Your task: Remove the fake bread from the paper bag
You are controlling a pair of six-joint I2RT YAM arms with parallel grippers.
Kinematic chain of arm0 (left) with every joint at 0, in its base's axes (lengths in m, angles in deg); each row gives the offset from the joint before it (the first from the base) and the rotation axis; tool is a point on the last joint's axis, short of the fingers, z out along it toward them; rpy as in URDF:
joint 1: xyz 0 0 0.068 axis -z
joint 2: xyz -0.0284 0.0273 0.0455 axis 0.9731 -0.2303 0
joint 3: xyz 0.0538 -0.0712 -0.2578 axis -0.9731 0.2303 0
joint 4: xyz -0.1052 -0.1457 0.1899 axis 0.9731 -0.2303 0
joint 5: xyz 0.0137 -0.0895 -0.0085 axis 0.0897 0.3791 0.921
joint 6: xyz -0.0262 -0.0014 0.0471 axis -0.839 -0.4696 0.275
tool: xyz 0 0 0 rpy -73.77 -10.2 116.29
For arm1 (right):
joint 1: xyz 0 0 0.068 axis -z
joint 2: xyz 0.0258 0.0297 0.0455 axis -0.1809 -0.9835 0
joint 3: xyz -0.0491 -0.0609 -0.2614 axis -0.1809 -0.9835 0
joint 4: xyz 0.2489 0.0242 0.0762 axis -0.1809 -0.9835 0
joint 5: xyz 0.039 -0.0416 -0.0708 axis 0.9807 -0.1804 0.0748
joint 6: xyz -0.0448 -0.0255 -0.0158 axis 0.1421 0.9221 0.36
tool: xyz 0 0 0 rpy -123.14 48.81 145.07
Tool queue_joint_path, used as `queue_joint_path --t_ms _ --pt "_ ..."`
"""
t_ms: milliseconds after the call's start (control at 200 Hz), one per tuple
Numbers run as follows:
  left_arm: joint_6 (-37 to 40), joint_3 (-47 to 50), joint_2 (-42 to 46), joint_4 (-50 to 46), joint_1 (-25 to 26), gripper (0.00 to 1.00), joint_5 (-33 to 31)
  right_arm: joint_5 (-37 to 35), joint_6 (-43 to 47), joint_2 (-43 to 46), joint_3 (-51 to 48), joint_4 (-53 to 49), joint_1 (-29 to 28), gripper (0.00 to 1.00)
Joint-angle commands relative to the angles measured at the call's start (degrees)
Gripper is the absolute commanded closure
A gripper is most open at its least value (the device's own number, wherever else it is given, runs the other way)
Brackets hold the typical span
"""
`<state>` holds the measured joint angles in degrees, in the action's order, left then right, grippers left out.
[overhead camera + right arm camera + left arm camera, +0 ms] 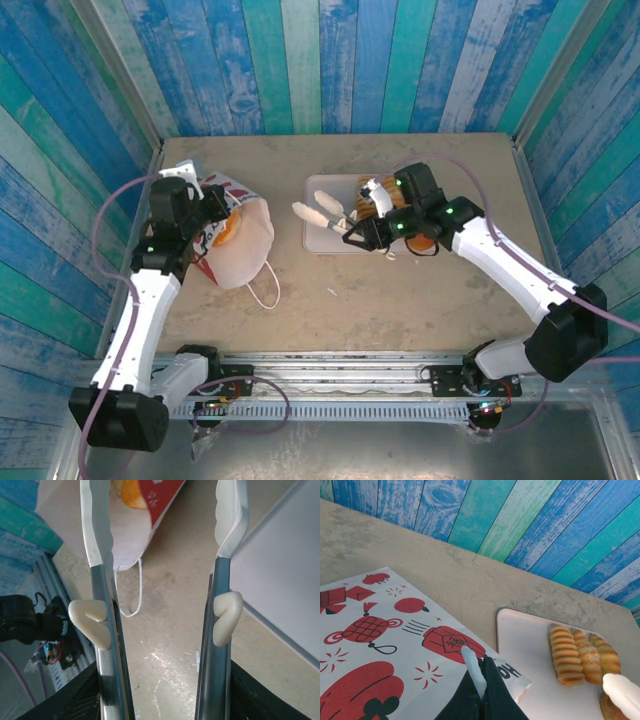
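The paper bag (pixel 245 245) lies on its side at the left of the worktop (pixel 400 290), mouth open and a white string handle (pixel 268 290) trailing out. One orange-brown piece of fake bread (pixel 228 232) shows inside it. The left end effector (pixel 477 662) is clenched on the bag's printed upper edge. Beside the bag sits a pale tray (pixel 530 645) holding three ridged rolls (pixel 580 652) side by side. The right end effector (pixel 318 208) hangs over the tray's left part, holding a pair of white-tipped tongs.
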<state>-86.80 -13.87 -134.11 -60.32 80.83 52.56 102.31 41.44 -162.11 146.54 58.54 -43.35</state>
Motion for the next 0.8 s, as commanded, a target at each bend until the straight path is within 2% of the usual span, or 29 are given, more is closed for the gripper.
queue_joint_path --t_ms 0,341,586,796 --pt "-1.3 -1.8 -1.0 1.4 0.0 1.0 1.3 2.8 -1.1 -1.3 1.6 3.2 -3.8 0.44" --pt "-4.4 -2.7 -2.8 4.9 0.0 1.0 6.3 0.7 -6.1 -10.5 5.7 7.4 -13.9 0.45" --pt "-5.0 -3.5 -3.0 4.3 0.0 1.0 9.1 -1.4 -11.5 -18.5 10.8 9.6 -16.0 0.44" --pt "-4.9 -5.6 -2.8 2.8 0.0 1.0 12.4 -6.9 -13.8 -25.3 18.1 5.3 -16.6 0.43"
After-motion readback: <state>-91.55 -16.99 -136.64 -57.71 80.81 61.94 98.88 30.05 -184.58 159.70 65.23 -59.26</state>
